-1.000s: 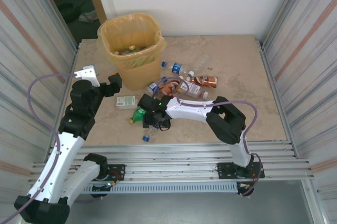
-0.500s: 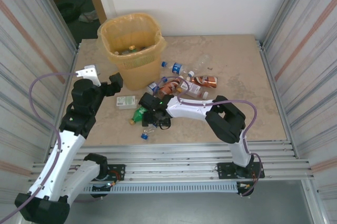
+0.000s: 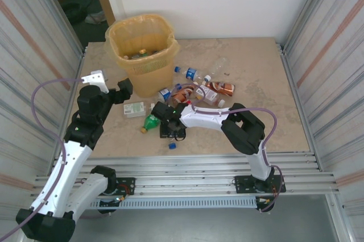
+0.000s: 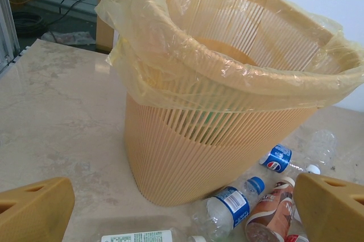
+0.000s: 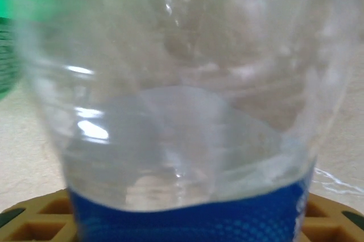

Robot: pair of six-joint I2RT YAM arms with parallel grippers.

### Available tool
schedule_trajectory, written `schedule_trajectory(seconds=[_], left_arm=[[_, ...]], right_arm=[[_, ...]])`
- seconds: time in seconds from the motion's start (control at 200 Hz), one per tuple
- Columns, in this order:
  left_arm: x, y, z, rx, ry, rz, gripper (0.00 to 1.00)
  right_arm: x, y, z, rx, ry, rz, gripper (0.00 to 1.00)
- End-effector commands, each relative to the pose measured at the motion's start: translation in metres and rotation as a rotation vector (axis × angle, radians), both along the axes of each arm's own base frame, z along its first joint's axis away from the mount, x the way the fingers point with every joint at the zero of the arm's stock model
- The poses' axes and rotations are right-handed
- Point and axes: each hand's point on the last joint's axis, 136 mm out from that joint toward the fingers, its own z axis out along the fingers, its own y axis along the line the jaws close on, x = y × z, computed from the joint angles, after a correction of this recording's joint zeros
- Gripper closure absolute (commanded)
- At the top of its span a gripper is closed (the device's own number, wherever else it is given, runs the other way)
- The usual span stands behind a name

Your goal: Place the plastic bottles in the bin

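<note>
While the left end effector [image 3: 111,83] hangs on the near left side of the bin [image 3: 149,74], its yellow fingers [image 4: 34,208] are spread as wide as they go with nothing between them. The right end effector [image 3: 170,132] lies low over the table [image 3: 256,66] in front of the bin; a clear bottle with a blue label [image 5: 187,111] sits hard up against its wrist camera, between the tan fingers at the bottom of that view; from above, the bottle's blue cap [image 3: 172,145] pokes out on the near side of the black fingers; whether the jaws are pinching this bottle or merely standing around it I cannot tell.

A green bottle [image 3: 151,121] lies on the table just left of the right end effector; a flattened bottle with a white-and-green label [image 3: 135,109] lies near it, closer to the foot of the bin. To the right of the bin a cluster of bottles [image 3: 196,91] lies on the table, several touching: clear ones with blue labels and caps, a brown-orange one [image 3: 220,87] and red-white ones; one blue-labelled bottle [image 4: 230,202] lies just beside the bin's foot. The bin stands upright toward the far left of the table, its yellowish bag liner [image 4: 170,66] folded over the rim; a few bottles [image 3: 139,54] lie at its bottom.
</note>
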Motion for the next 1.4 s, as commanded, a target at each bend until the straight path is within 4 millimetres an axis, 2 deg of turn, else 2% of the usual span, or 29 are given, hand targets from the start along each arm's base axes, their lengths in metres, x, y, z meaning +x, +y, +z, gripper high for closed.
schedule_trajectory(seconds=[0.0,0.11,0.296,0.451,0.591,0.796,0.982,1.192,1.398], left_arm=[[0.000,0.000,0.011,-0.025,-0.040,0.000,0.01],[0.001,-0.003,0.011,-0.035,-0.039,-0.012,0.01],[0.002,-0.008,0.017,-0.055,-0.040,-0.042,0.01],[0.001,-0.018,0.024,-0.086,-0.042,-0.093,0.01],[-0.001,-0.034,0.034,-0.140,-0.046,-0.178,0.01],[-0.007,-0.075,0.054,-0.265,-0.061,-0.406,0.01],[-0.019,-0.119,0.070,-0.348,-0.058,-0.658,0.01],[-0.037,-0.165,0.085,-0.315,-0.097,-0.900,0.01],[-0.048,-0.204,0.094,-0.261,-0.161,-1.041,0.01]], right_arm=[[-0.004,-0.013,0.012,-0.040,-0.028,0.016,0.51],[-0.004,-0.014,0.024,-0.036,-0.063,0.033,0.61],[-0.002,-0.017,0.049,-0.002,-0.150,0.071,0.70],[0.003,-0.020,0.090,0.065,-0.292,0.123,0.73],[0.011,-0.027,0.139,0.149,-0.470,0.171,0.75],[0.024,-0.037,0.213,0.284,-0.754,0.245,0.75],[0.034,-0.047,0.267,0.431,-0.938,0.272,0.75],[0.038,-0.053,0.307,0.617,-1.014,0.309,0.73],[0.032,-0.041,0.322,0.690,-1.021,0.394,0.73]])
